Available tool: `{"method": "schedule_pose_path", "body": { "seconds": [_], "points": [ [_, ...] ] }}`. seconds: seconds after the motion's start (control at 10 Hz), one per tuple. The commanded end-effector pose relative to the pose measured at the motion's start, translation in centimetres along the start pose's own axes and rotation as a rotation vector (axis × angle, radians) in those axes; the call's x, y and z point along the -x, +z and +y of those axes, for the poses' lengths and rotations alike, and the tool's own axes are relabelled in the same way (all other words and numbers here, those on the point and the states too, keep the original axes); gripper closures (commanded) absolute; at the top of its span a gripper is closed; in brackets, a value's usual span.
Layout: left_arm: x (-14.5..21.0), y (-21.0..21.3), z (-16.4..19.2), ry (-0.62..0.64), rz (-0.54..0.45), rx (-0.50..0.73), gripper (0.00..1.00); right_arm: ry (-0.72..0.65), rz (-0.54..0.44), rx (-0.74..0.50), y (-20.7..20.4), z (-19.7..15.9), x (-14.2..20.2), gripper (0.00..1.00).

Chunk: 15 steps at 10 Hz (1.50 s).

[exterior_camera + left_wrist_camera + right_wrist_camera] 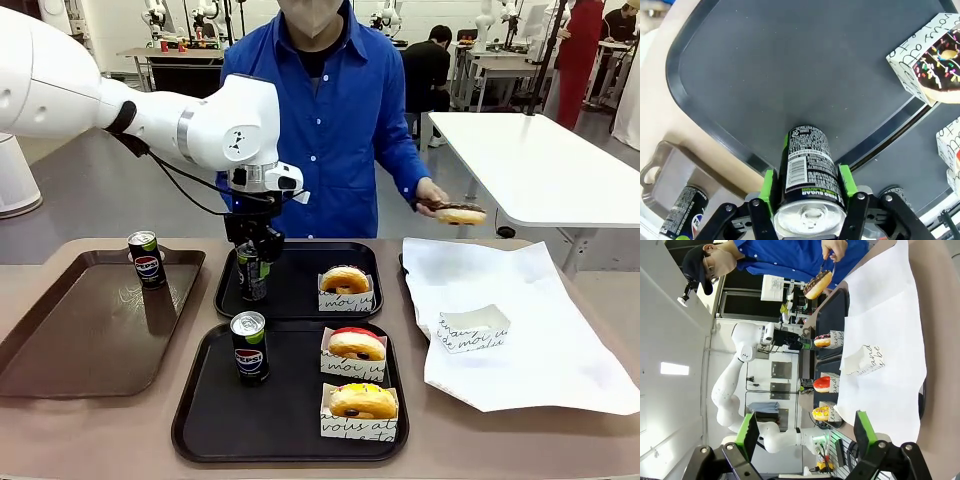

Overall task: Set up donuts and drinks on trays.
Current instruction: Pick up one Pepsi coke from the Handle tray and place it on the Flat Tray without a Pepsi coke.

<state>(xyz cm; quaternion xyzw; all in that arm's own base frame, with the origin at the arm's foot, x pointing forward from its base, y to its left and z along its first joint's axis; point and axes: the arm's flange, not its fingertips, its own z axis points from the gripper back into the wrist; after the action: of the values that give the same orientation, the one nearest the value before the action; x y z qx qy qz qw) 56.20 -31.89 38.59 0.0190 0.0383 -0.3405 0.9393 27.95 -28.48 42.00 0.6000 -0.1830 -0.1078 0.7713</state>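
Progress looks past the halfway mark. On the near black tray (pixel 200 420) a can (pixel 249 347) stands at the left, with a red-iced donut (pixel 356 345) and a yellow-iced donut (pixel 363 401) in their paper sleeves at the right. The far black tray (pixel 300 300) holds one sleeved donut (pixel 345 281) at its right, and the left pincer (pixel 255 262) is letting go of a second can (pixel 809 172), upright at that tray's left end; in the left wrist view the green pads (pixel 846 179) are still at both sides of the can, but the pincer is opening; whether the can's base touches the tray I cannot tell. The right pincer (pixel 807 432) stands released, its two fingers well apart with nothing between them.

Still to do, as I judge it: draw the left pincer clear of this can, and fill the far tray's second donut place. The person's hand (pixel 432 192) holds a chocolate-iced donut (pixel 458 212) above the white paper (pixel 530 330), where an empty sleeve (pixel 474 329) waits. A third can (pixel 147 258) remains on the brown tray (pixel 80 340) at the left, apart from both black trays.
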Motion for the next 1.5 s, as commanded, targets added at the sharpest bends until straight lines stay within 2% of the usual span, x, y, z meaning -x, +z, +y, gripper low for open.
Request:
{"method": "schedule_pose_path", "body": {
  "seconds": [0.0, 0.1, 0.2, 0.4, 0.7, 1.0, 1.2, 1.4],
  "points": [
    [2.1, 1.9, -0.2, -0.016, -0.046, 0.012, 0.00, 0.001, -0.001, -0.010, 0.0, 0.1, 0.0, 0.00],
    [3.4, 3.2, -0.5, -0.035, -0.073, -0.005, 0.00, 0.001, -0.001, -0.010, 0.0, 0.1, 0.0, 0.00],
    [4.9, 4.6, -0.8, -0.043, -0.110, -0.012, 0.19, 0.001, -0.001, -0.010, 0.0, 0.1, 0.0, 0.00],
    [8.4, 6.0, -0.9, -0.028, -0.187, -0.034, 0.00, 0.001, -0.001, -0.010, 0.0, 0.1, 0.0, 0.00],
    [13.2, 7.0, 0.6, 0.023, -0.265, -0.034, 0.00, 0.001, -0.001, -0.010, 0.0, 0.1, 0.0, 0.00],
    [18.0, 5.8, 1.7, 0.101, -0.329, -0.032, 0.00, 0.001, -0.001, -0.010, 0.0, 0.1, 0.0, 0.00],
    [19.6, 5.6, 3.0, 0.141, -0.338, -0.018, 0.00, 0.001, -0.001, -0.010, 0.0, 0.1, 0.0, 0.00],
    [19.3, 4.2, 4.5, 0.174, -0.335, 0.039, 0.00, 0.001, -0.001, -0.010, 0.0, 0.1, 0.0, 0.00]
  ]
}}
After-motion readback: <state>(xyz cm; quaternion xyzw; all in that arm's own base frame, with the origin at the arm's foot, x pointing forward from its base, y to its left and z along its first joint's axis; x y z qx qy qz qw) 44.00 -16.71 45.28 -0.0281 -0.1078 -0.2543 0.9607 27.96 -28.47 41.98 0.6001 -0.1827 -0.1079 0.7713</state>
